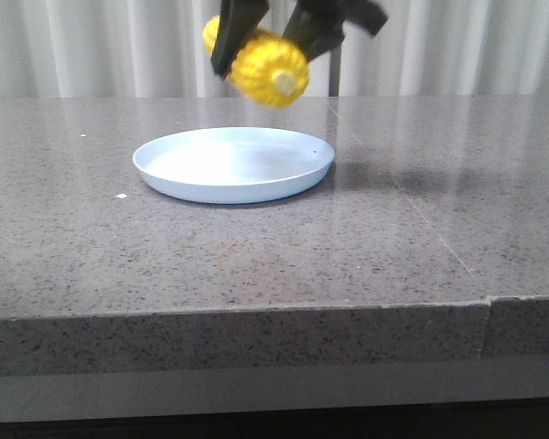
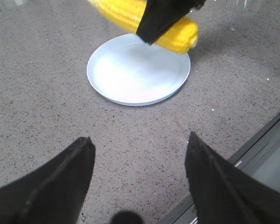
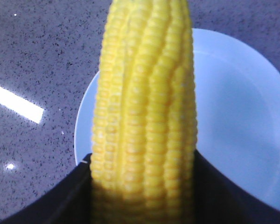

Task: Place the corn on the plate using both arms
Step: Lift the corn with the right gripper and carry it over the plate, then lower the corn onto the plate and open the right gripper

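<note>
The yellow corn [image 1: 270, 69] is held in the air by my right gripper [image 1: 262, 57], which is shut on it high above the far part of the pale blue plate [image 1: 229, 174]. In the right wrist view the corn [image 3: 144, 116] fills the gap between the black fingers of the gripper [image 3: 143, 158], with the plate [image 3: 238, 116] below it. My left gripper [image 2: 139, 137] is open and empty above bare table, some way from the plate [image 2: 135, 74]. It looks at the corn [image 2: 177, 32] and at one right finger [image 2: 158, 21] across it. The left gripper is out of the front view.
The plate lies on a speckled grey stone table [image 1: 256, 265]. The table's edge [image 2: 266, 140] runs close beside the left gripper. A pale curtain [image 1: 91, 46] hangs behind the table.
</note>
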Controlling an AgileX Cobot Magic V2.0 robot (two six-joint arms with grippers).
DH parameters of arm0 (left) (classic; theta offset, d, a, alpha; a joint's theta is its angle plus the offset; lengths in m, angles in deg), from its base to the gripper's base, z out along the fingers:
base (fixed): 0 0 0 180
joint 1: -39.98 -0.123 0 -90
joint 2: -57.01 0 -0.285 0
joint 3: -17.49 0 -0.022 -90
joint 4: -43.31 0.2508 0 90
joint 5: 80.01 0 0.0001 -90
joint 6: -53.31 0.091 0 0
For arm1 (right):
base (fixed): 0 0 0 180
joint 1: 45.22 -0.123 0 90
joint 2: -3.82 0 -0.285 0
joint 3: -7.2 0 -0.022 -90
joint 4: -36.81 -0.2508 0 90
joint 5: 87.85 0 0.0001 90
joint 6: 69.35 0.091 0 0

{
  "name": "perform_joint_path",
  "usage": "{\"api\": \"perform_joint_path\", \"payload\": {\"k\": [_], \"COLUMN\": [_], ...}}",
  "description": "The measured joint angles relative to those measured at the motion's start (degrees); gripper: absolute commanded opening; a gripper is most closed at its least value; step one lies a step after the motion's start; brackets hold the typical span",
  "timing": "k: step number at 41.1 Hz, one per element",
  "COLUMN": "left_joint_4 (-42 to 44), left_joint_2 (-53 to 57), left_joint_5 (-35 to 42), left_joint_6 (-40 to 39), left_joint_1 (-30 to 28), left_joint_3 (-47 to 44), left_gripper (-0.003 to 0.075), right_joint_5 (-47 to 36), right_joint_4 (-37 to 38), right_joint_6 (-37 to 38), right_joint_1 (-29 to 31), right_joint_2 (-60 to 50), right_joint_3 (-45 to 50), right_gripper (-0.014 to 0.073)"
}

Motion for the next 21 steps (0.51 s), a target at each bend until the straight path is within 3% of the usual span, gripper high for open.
{"api": "perform_joint_path", "payload": {"k": [8, 16, 21], "left_joint_4": [0.0, 0.0, 0.0], "left_joint_2": [0.0, 0.0, 0.0], "left_joint_5": [0.0, 0.0, 0.0], "left_joint_6": [0.0, 0.0, 0.0], "left_joint_1": [0.0, 0.0, 0.0], "left_joint_3": [0.0, 0.0, 0.0], "left_gripper": [0.0421, 0.0421, 0.0421], "right_joint_5": [-2.1, -3.4, -3.8], "right_joint_4": [-0.9, -0.9, -0.9], "right_joint_6": [0.0, 0.0, 0.0], "right_joint_1": [0.0, 0.0, 0.0], "right_joint_2": [4.8, 7.1, 7.1], "right_joint_3": [0.0, 0.0, -0.2], "right_gripper": [0.0368, 0.0588, 0.0629]}}
